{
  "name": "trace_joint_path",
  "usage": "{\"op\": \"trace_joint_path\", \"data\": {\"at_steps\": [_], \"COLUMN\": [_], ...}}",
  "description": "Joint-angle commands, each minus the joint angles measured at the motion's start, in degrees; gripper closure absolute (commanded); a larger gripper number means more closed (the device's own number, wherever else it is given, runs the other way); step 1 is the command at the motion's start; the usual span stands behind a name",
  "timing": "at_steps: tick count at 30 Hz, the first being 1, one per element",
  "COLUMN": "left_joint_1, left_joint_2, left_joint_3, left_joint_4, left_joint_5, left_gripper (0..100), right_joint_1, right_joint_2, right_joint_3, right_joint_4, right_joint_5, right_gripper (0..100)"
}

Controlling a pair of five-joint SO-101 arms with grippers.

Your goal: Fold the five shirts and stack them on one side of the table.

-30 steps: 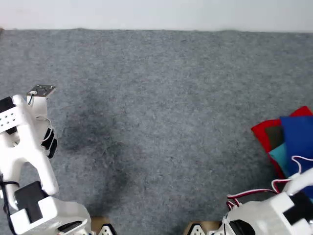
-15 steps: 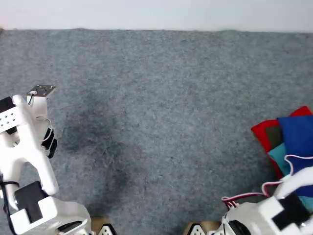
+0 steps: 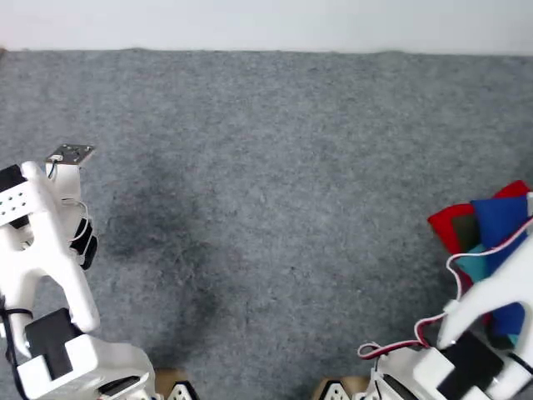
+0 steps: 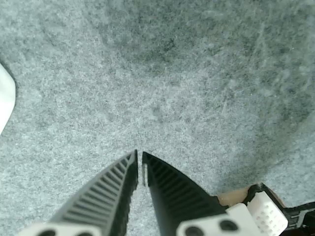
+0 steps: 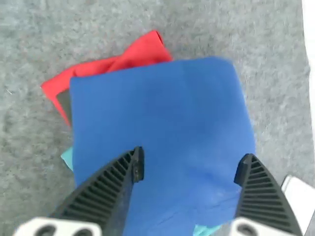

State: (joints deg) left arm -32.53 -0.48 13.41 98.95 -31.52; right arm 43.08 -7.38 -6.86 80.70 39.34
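A stack of folded shirts lies at the right edge of the grey table: a blue shirt (image 3: 500, 223) on top, with red (image 3: 448, 223), teal (image 3: 472, 265) and dark layers under it. In the right wrist view the blue shirt (image 5: 162, 128) covers the red shirt (image 5: 123, 61) and a teal one (image 5: 67, 158). My right gripper (image 5: 189, 164) hangs open just above the blue shirt, its fingers wide apart with nothing between them. My left gripper (image 4: 138, 157) is shut over bare felt, holding nothing. The left arm (image 3: 46, 242) stands at the table's left side.
Grey felt (image 3: 275, 183) covers the table up to the white wall (image 3: 266, 23) at the back. The right arm's base and cables (image 3: 454, 367) sit at the near right, beside the stack. A tan edge (image 4: 235, 195) shows by the left gripper.
The right arm has swung up and over the stack, now covering more of the blue shirt's near part. The left arm has not moved.
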Motion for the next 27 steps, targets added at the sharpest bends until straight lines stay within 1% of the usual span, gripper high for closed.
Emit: {"op": "trace_joint_path", "data": {"at_steps": [1,4,5,7,9,10,12,14,16,18,23,27], "left_joint_1": [-0.35,-0.62,-1.41,-3.96,-6.42,-7.56,-9.85,-12.13,-14.33,-16.44,-21.63,-21.89], "left_joint_2": [-0.79,-0.88,-0.88,-0.35,-0.26,-0.26,-0.18,-0.18,-0.09,-0.09,0.53,6.86], "left_joint_3": [-0.22,-0.48,-0.66,-2.59,-5.14,-6.64,-9.19,-11.3,-13.58,-16.13,-18.33,-18.59], "left_joint_4": [1.41,1.23,1.14,1.05,1.05,1.32,1.32,1.05,0.97,-0.18,-10.81,-16.0], "left_joint_5": [-0.26,0.62,2.64,8.26,12.48,13.54,14.24,14.24,13.98,13.98,13.54,9.58], "left_gripper": [98,98,98,98,94,91,84,79,78,78,77,77], "right_joint_1": [-2.42,-11.65,-15.87,-24.66,-33.63,-37.76,-45.76,-51.3,-54.46,-55.25,-55.08,-55.08], "right_joint_2": [-0.48,-0.84,-1.01,-1.36,-2.95,-3.38,-3.65,-2.51,-0.48,1.98,6.64,7.08], "right_joint_3": [-2.73,-2.73,-2.81,-3.16,-3.16,-3.16,-2.9,-2.9,-2.81,-2.99,-3.08,-3.08], "right_joint_4": [5.49,15.34,18.51,22.02,22.02,21.76,20.7,20.18,20.0,20.26,21.93,22.02], "right_joint_5": [-0.35,-1.49,-3.69,-11.08,-18.9,-21.45,-24.44,-25.67,-25.58,-25.58,-25.41,-24.0], "right_gripper": [69.6,69.6,69.6,69.6,69.4,69.4,69.4,69.4,69.3,69.3,69.3,69.3]}}
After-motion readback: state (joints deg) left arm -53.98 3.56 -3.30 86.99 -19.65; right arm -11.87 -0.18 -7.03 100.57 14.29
